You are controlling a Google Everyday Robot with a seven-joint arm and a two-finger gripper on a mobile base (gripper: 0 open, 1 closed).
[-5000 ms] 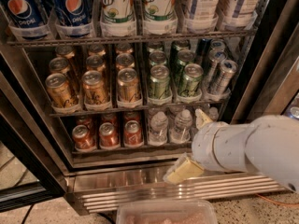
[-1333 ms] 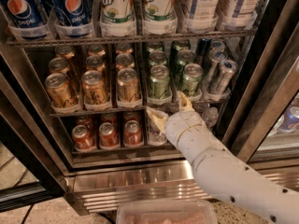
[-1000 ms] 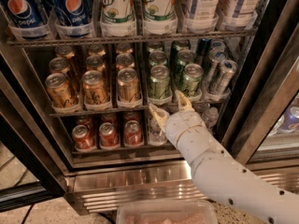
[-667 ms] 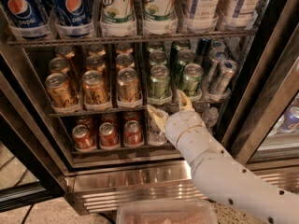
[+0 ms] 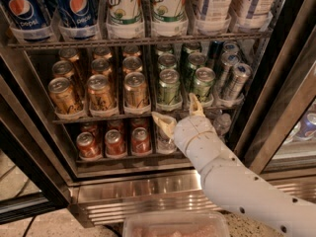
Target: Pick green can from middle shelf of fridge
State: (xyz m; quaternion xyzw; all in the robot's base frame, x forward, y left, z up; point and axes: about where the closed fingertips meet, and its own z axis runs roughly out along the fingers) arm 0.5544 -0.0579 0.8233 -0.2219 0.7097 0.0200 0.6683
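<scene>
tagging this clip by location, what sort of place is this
Likely a shop or cafeteria drinks corner: a drinks fridge with wire racks, rows of copper cans, soda cans on top. The hand hovers open just below the green cans.

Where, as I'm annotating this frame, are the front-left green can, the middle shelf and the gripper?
front-left green can (image 5: 169,88): camera view, on its side wall.
middle shelf (image 5: 106,116): camera view, on its front rail.
gripper (image 5: 176,109): camera view, between its open fingertips, at the shelf's front edge.

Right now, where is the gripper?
In the camera view, the open gripper sits right of centre, just below the front green can on the middle shelf.
</scene>
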